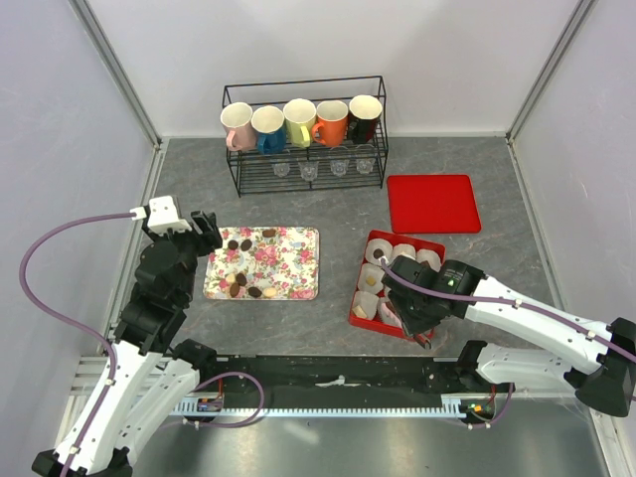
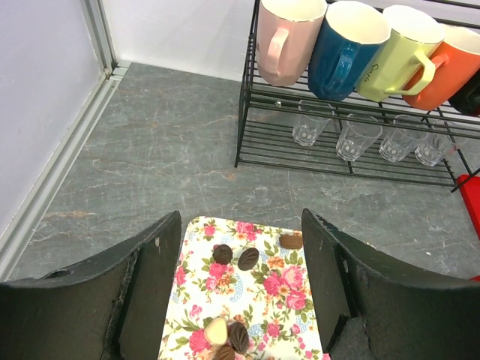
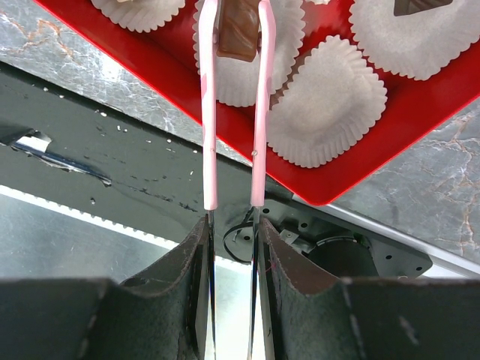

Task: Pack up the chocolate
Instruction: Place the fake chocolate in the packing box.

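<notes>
Grey worktop (image 1: 199, 179) held a part-filled red box (image 3: 420, 101) and unpacked chocolates (image 2: 248, 259) on the floral tray (image 1: 298, 260); left jaws gaped empty, right jaws clamped tongs (image 3: 259, 112) pinching one chocolate (image 3: 238, 34).

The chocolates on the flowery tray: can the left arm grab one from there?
Probably yes. The left gripper hangs open over the flowery tray, and the chocolates lie bare just below and ahead of it, with nothing covering them.
</notes>
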Controlling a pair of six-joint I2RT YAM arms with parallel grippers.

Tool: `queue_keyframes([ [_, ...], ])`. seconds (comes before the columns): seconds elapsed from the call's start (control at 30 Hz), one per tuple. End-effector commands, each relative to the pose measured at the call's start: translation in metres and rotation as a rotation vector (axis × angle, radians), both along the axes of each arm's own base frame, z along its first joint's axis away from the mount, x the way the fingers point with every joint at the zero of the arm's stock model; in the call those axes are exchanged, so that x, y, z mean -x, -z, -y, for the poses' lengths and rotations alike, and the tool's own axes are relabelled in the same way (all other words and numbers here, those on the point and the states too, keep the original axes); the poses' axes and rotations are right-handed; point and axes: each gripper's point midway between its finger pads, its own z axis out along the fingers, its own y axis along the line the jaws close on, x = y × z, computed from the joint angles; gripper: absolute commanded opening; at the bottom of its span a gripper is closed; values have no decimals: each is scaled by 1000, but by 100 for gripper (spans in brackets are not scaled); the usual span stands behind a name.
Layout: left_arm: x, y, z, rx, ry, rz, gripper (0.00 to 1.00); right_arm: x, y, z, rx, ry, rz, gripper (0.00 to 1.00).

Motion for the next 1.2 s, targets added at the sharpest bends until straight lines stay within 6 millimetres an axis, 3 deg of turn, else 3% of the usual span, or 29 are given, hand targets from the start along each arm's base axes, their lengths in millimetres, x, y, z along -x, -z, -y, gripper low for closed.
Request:
queue_keyframes([
  [0.0, -4, -3, 3, 31, 4, 17, 72, -1, 0, -2, -18, 2, 2, 14],
  [1.17, -5, -2, 4, 28, 8, 13, 72, 5, 8, -3, -10, -21, -41, 16],
])
